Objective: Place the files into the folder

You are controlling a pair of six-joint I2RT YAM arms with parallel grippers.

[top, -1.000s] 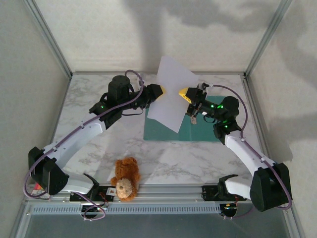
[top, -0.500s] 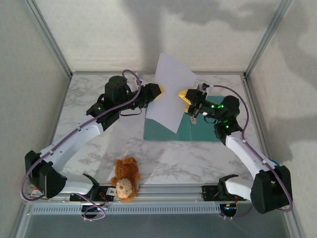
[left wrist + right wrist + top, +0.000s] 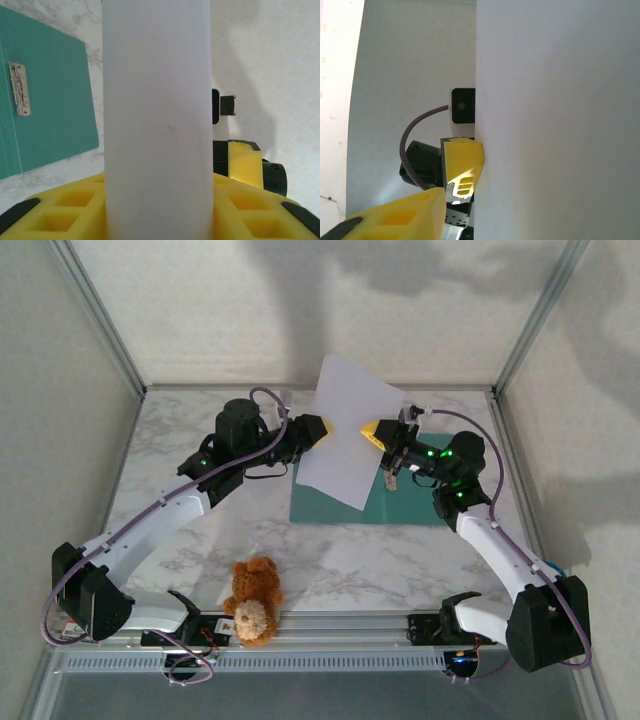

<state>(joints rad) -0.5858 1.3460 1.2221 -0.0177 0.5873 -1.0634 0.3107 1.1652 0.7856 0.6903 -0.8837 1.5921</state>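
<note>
Thin white paper files [image 3: 345, 425] are being held up over a flat teal rectangular folder [image 3: 400, 505].
The left gripper [image 3: 325, 428] is clamping the sheets' left edge between its yellow fingers [image 3: 240, 200]. The right gripper [image 3: 372, 429] is sitting at their right edge; cannot tell if it is gripping. The files are hanging tilted at far centre, above the folder lying flat on the white-grey marble table [image 3: 350, 560]. A brown plush teddy bear [image 3: 252, 602] is sitting at the near edge, well apart.
</note>
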